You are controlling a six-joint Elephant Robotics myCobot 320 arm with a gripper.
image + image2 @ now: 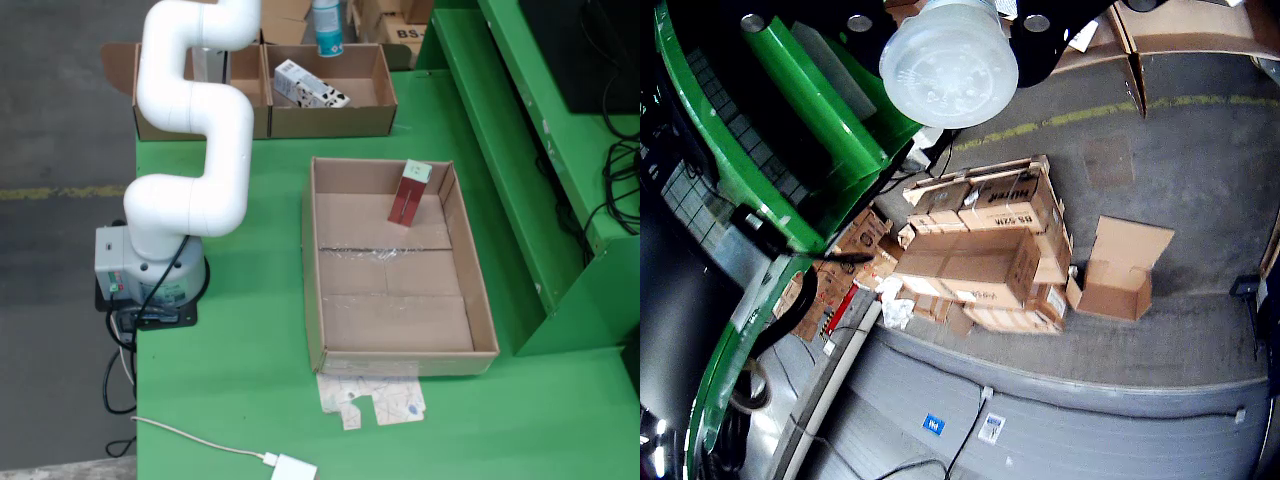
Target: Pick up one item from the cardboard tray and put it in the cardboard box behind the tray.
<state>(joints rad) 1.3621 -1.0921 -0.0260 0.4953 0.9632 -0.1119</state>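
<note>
A blue-and-white bottle point(327, 25) hangs at the top edge of the fixed view, above the back rim of the right-hand cardboard box point(375, 100). In the wrist view its pale round end point(948, 60) sits between the black parts of my gripper point(948, 28), which looks shut on it. The gripper itself is out of the fixed view. The box holds a white carton point(310, 87) lying on its side. The cardboard tray point(330, 300) in front holds one red carton point(410, 193) standing at its far right.
A second cardboard box point(245, 100) stands left of the first, partly behind my white arm point(195, 130). The arm's base point(150, 275) is left of the tray. A green frame point(520, 150) runs along the right. A paper scrap point(372, 398) and a white plug point(293, 468) lie in front.
</note>
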